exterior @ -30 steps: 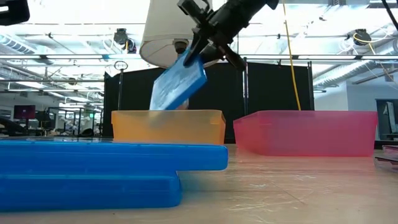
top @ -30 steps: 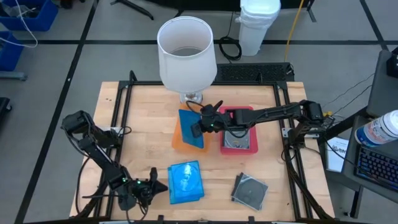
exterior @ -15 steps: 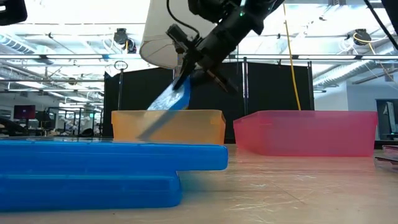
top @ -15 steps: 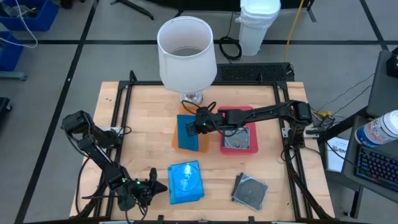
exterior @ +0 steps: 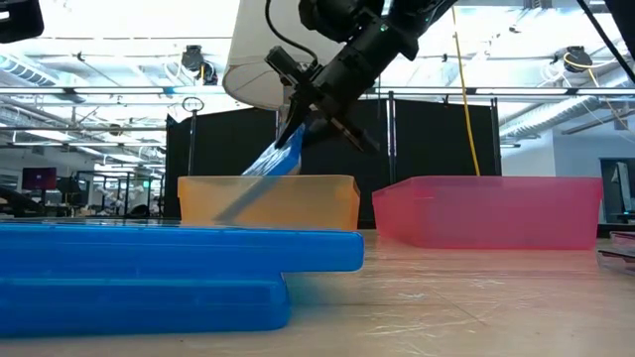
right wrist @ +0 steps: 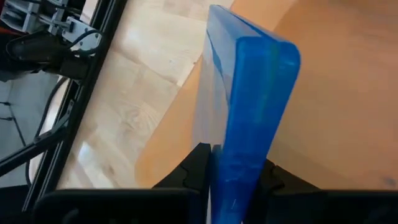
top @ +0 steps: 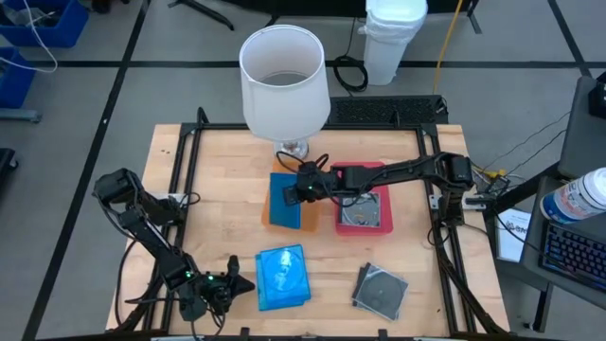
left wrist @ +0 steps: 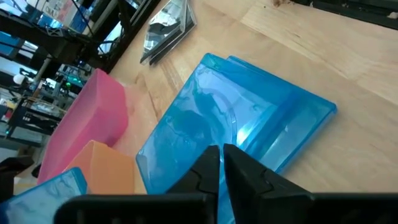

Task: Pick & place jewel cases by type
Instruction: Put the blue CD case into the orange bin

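My right gripper (top: 301,188) hangs over the orange tray (top: 268,220) at mid-table, shut on a translucent blue jewel case (top: 282,201). The low view shows that case (exterior: 266,162) slanting down from the gripper (exterior: 301,127), with its lower end behind the orange tray's wall (exterior: 317,203). Two more blue cases lie stacked (top: 284,278) near the table's near edge, flat on the wood. My left gripper (top: 239,282) sits shut just left of that stack (left wrist: 249,118), apart from it. Clear cases (top: 381,289) lie near the right. One clear case with a disc lies in the red tray (top: 365,225). My right gripper pinches the blue case between its two fingers (right wrist: 198,163) at the case's upper edge (right wrist: 252,143). It comes slanting down from the table's right side. The case hangs tilted below the fingers, its lower end down inside the orange tray; whether it touches the tray floor is hidden.
A tall white lampshade (top: 284,80) stands at the far middle of the table, close behind the trays. The red tray (exterior: 486,208) sits right beside the orange one. A black frame (top: 180,180) runs around the tabletop. Bare wood lies left of the trays.
My right gripper has moved toward the table's left and down over the orange tray, still shut on the blue case. The case has tipped steeper, and its lower end has sunk behind the tray's wall. In the last half second it has hardly moved.
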